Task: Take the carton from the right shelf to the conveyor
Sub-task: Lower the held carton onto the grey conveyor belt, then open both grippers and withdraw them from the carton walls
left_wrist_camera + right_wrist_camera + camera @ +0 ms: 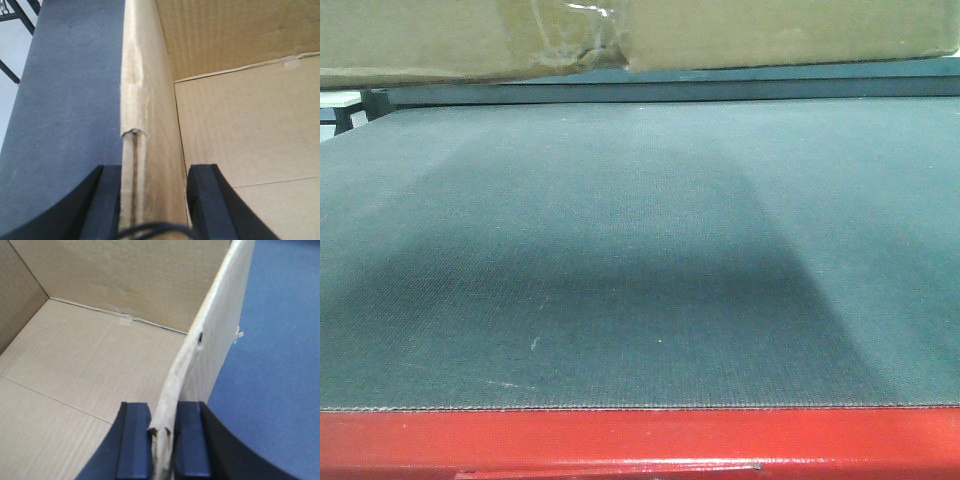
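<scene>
Front view: the conveyor (640,250) fills almost the whole picture, its belt bare, with the red edge (640,440) at the bottom. The carton (470,40) is at the top, held up over the belt. Only its lower strip shows, with crinkled tape (585,25) at a torn seam. A broad shadow (620,260) lies on the belt below it. The carton does not rest on the belt but hangs above it. No gripper and no shelf are in this view.

Left wrist view: the left gripper (150,205) is closed on the left wall (145,100) of the carton, one black finger on each face of it. The wall is creased and a little split at its top edge. The inside of the carton is empty. The belt is below, outside the wall.

Right wrist view: the right gripper (162,440) is clamped on the right wall (215,330), which bends between the fingers. The belt again lies just outside the wall.

My judgement: the fetching is done, since the carton is over the conveyor and not at the shelf. What is left is to set it down flat on the belt, then open both grippers and lift them clear of the walls.
</scene>
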Action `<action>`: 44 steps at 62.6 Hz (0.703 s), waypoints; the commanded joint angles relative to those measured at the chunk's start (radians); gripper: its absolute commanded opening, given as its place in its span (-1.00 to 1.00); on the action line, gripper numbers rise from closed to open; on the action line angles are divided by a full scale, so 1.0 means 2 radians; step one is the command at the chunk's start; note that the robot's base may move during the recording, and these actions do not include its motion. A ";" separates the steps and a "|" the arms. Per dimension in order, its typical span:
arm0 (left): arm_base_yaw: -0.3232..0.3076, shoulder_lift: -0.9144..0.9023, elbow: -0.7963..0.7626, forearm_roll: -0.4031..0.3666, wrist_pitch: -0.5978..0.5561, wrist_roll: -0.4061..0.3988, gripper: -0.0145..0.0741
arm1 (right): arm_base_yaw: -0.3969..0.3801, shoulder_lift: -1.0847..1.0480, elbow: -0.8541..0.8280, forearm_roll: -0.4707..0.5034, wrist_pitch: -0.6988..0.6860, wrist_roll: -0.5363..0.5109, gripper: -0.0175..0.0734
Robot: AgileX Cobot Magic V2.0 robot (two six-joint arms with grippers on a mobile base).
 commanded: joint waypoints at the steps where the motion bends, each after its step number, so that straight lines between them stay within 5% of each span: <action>1: 0.015 0.010 0.000 -0.022 -0.022 0.016 -0.71 | 0.000 -0.002 -0.003 0.003 -0.035 -0.009 -0.76; 8: 0.044 0.035 0.000 -0.077 -0.061 0.016 -0.71 | -0.004 0.017 -0.003 0.003 -0.051 -0.009 -0.76; 21: 0.080 0.091 0.000 -0.080 -0.097 0.016 -0.71 | -0.025 0.099 -0.003 0.003 -0.055 -0.009 -0.76; 36: 0.087 0.151 0.000 -0.082 -0.108 0.016 -0.70 | -0.038 0.178 -0.003 0.003 -0.070 -0.009 -0.76; 44: 0.087 0.161 0.000 -0.083 -0.107 0.016 -0.39 | -0.038 0.185 -0.003 0.003 -0.070 -0.009 -0.36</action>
